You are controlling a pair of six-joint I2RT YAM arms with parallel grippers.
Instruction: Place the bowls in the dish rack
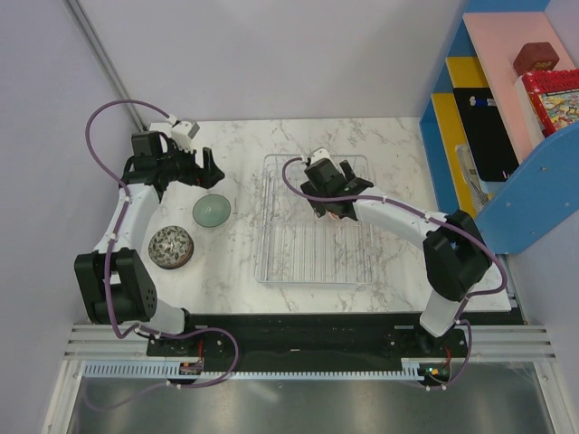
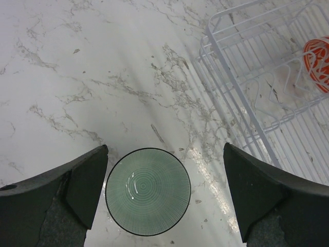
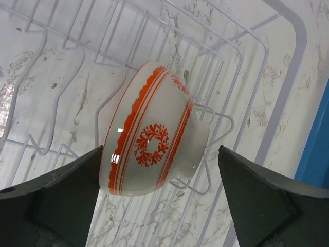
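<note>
As observed from the wrist views, found left gripper (image 2: 165,149) spread wide above pale green bowl (image 2: 148,191), upright on marble table (image 2: 77,77) beside dish rack (image 2: 241,98). Found right gripper (image 3: 160,149) equally wide, flanking orange-and-white bowl (image 3: 144,128) tipped sideways among rack wires. Noted speckled bowl (image 1: 171,246) on table, outside rack.

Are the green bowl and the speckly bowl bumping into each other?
Apart. The top view shows a strip of bare marble table between the green bowl and the speckled bowl.

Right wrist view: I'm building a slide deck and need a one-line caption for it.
Orange-and-white bowl lying on its side in the dish rack, framed by the open right gripper.
</note>
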